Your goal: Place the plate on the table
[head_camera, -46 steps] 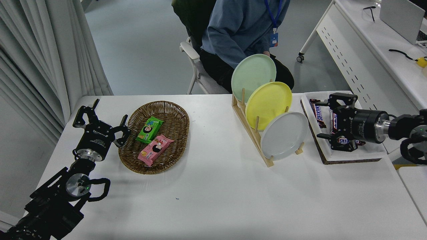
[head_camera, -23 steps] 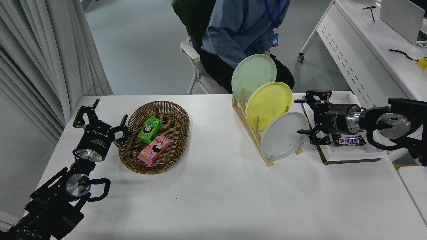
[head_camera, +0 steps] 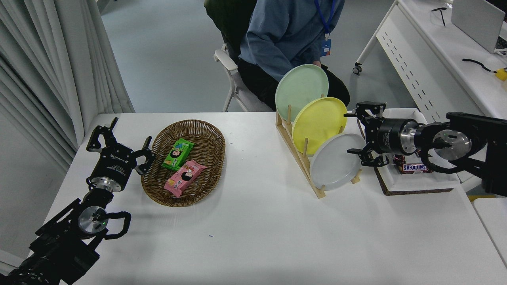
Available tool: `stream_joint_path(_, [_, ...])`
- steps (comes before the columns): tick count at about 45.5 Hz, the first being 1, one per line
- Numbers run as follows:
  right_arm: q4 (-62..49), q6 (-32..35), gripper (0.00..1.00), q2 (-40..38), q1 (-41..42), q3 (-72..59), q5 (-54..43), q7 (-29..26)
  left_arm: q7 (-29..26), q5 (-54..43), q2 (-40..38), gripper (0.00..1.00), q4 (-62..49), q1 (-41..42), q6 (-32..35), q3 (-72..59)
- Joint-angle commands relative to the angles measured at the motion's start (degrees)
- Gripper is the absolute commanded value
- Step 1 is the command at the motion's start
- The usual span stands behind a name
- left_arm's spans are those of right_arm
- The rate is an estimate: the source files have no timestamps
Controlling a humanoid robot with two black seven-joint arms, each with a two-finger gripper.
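The pale grey-white plate stands on edge in the nearest slot of a wooden rack on the white table. A yellow plate and a mint-green plate stand behind it in the same rack. My right gripper is open and empty, pointing left, with its lower fingertip overlapping the grey plate's upper right part. My left gripper is parked open at the lower left beside the basket.
A wicker basket holds a green and a pink snack pack. A white tray with chocolate bars lies right of the rack, under my right arm. A person sits at the far side behind the rack. A white desk with a laptop stands at the upper right.
My right gripper has moved left from above the tray to the grey plate's right rim, staying open. The left arm has not moved.
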Motion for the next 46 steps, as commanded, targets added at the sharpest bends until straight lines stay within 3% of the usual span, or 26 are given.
stream_joint_path(1, [-4.0, -0.9, 0.99, 2.5, -0.1, 0.1, -0.2, 0.0, 0.0, 0.0, -0.1, 1.0, 0.0, 0.0, 0.0, 0.0])
stream_joint_path(6, [-4.6, -0.9, 0.97, 3.0, -0.2, 0.1, -0.2, -0.1, 0.0, 0.0, 0.0, 1.0, 0.0, 0.0, 0.0, 0.0])
stream_joint_path(14, [-4.5, -0.9, 0.78, 3.2, -0.2, 0.0, -0.3, -0.4, 0.0, 0.0, 0.0, 1.0, 0.0, 0.0, 0.0, 0.0])
stream_joint_path(17, [-4.5, -0.9, 0.78, 3.3, -0.3, 0.0, -0.2, -0.5, 0.0, 0.0, 0.0, 1.0, 0.0, 0.0, 0.0, 0.0])
stream_joint_path(25, [-4.5, -0.8, 0.64, 3.3, -0.5, 0.0, -0.2, -0.6, 0.0, 0.0, 0.0, 1.0, 0.1, 0.0, 0.0, 0.0])
stream_joint_path(41, [-3.9, 0.2, 0.63, 2.6, -0.4, 0.1, -0.2, -4.9, 0.0, 0.0, 0.0, 1.0, 0.1, 0.0, 0.0, -0.1])
stream_joint_path(46, [-3.8, 0.3, 0.51, 2.6, -0.2, 0.1, -0.2, -5.1, 0.0, 0.0, 0.0, 1.0, 0.0, 0.0, 0.0, -0.1])
